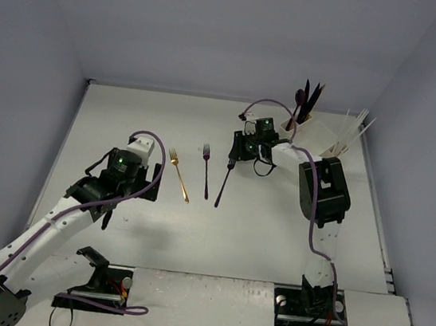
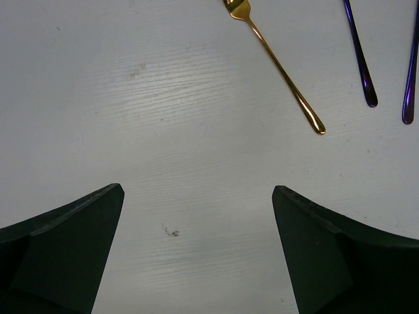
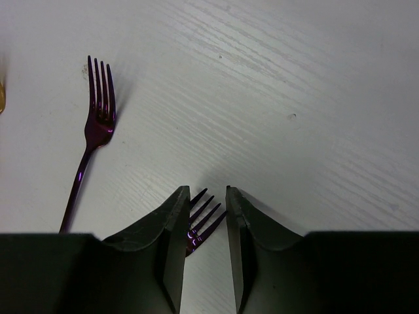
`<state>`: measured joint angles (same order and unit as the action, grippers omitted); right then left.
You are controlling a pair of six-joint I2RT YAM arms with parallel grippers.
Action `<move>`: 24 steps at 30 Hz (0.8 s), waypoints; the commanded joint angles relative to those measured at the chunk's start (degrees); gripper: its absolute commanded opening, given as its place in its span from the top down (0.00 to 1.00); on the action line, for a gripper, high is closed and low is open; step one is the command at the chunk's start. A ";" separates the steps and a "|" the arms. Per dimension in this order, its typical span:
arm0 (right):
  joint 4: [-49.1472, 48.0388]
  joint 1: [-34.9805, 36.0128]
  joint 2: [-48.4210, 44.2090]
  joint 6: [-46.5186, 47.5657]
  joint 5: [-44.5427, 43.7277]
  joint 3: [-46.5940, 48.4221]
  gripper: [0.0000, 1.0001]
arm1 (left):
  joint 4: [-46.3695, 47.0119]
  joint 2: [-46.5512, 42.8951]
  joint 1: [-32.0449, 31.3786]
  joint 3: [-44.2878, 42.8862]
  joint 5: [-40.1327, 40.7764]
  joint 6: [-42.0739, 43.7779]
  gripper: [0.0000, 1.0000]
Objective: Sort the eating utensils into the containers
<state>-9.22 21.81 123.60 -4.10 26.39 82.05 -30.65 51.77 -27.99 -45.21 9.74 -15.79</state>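
Three forks lie side by side near the middle of the surface (image 1: 273,234) in the top view, all with tines toward the top of the frame. The gold fork (image 1: 179,179) is on the left, the middle fork (image 1: 205,171) is purple, and the right fork (image 1: 224,185) is also purple. The gold fork's handle slants to the lower right. The right fork's handle slants to the lower left.

The right gripper (image 3: 208,199) is down at the head of the right fork. At the bottom centre of the right wrist view its jaws stand a narrow gap apart, with the tines filling that gap. I cannot tell whether they press on the fork. The middle fork lies apart, at the left of that view.

The left gripper (image 2: 198,196) hovers over bare surface with its jaws wide open and holding nothing. In the left wrist view the gold fork lies at the upper right, clear of the jaws.

The organizer (image 1: 323,137) sits at the upper right of the top view. Dark utensils (image 1: 306,102) stand in one compartment, and clear utensils (image 1: 356,123) lean in another to the right.
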 commanded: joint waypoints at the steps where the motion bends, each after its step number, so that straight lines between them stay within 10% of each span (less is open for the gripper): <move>1: 0.07 0.42 -2.83 1.00 0.92 -1.56 0.79 | 1.30 0.26 0.39 -1.37 0.81 0.59 0.03; 7: 0.08 0.51 -5.74 1.24 0.28 -2.05 1.00 | 1.30 0.11 0.39 -1.37 0.66 0.67 0.03; 24: 0.39 1.13 -33.11 5.64 -16.65 -7.79 1.00 | 1.39 -0.83 0.39 -1.46 0.77 0.41 0.04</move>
<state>-6.71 22.59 99.65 -1.23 18.21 74.93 -30.68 51.71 -27.99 -45.21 9.75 -15.64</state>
